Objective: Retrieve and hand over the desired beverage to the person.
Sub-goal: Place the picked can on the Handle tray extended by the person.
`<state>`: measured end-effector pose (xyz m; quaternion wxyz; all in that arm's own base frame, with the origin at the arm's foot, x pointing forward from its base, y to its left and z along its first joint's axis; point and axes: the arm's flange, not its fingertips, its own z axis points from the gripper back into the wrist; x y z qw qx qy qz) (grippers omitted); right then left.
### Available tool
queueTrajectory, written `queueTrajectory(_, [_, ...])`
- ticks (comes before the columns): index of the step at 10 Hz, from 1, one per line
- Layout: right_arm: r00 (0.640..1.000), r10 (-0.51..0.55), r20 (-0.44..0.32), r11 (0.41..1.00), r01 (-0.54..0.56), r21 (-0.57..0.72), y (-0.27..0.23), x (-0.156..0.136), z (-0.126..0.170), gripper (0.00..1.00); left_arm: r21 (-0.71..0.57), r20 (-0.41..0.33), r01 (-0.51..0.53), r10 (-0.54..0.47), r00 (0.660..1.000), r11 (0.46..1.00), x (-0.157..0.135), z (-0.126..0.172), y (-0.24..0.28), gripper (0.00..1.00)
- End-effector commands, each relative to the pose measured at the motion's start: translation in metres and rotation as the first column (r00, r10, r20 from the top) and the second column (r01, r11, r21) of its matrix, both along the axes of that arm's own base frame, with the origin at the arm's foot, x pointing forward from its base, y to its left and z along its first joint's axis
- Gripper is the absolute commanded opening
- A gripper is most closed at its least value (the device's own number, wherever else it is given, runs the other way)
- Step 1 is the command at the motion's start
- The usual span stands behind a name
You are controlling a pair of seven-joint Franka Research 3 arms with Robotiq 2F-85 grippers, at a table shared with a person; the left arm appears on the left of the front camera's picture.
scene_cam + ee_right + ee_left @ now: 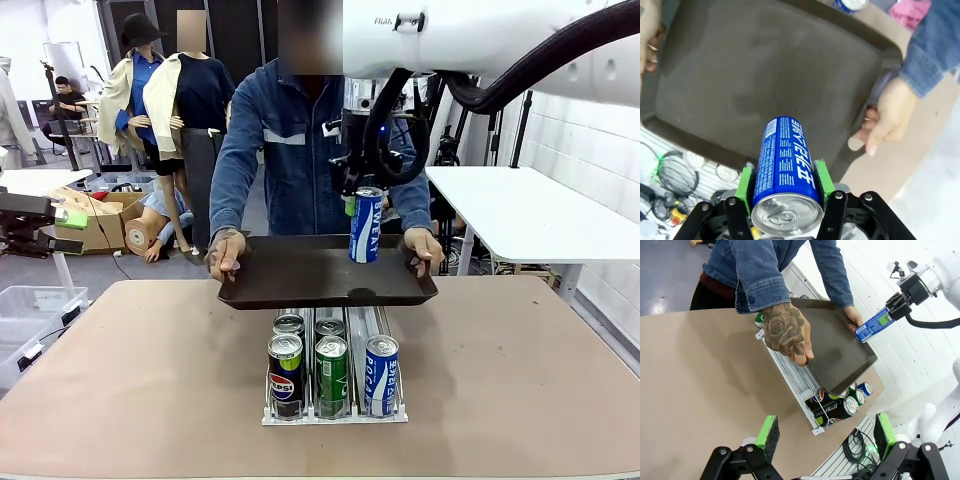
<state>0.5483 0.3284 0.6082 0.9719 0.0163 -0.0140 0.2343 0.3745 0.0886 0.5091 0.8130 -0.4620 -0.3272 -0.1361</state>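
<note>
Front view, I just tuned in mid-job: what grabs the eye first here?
The blue can stands out, clamped in the right gripper and held over the dark tray. The person at the far side holds that tray by both ends above the rack of cans on the table. The left gripper hangs open off to the left, holding nothing.
</note>
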Motion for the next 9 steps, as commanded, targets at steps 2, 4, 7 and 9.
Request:
queueTrajectory(2, [1.0, -0.008, 0.008, 1.0, 0.009, -0.023, 0.014, 0.024, 0.0, 0.36, -0.009, 0.008, 0.005, -0.005, 1.0, 1.0, -0.001, 0.0, 0.002, 1.0])
queueTrajectory(4, [1.0, -0.01, -0.01, 0.999, 0.009, -0.032, 0.017, 0.029, -0.017, 0.36, -0.009, 0.008, 0.005, -0.005, 1.0, 1.0, -0.001, 0.0, 0.002, 1.0])
queueTrajectory(7, [1.0, -0.01, -0.014, 0.999, 0.01, -0.034, 0.02, 0.033, -0.029, 0.36, -0.009, 0.008, 0.005, -0.005, 1.0, 1.0, -0.001, 0.0, 0.002, 1.0])
queueTrajectory(9, [1.0, -0.013, -0.016, 0.999, 0.012, -0.033, 0.019, 0.034, -0.035, 0.36, -0.009, 0.008, 0.005, -0.005, 1.0, 1.0, -0.001, 0.0, 0.002, 1.0])
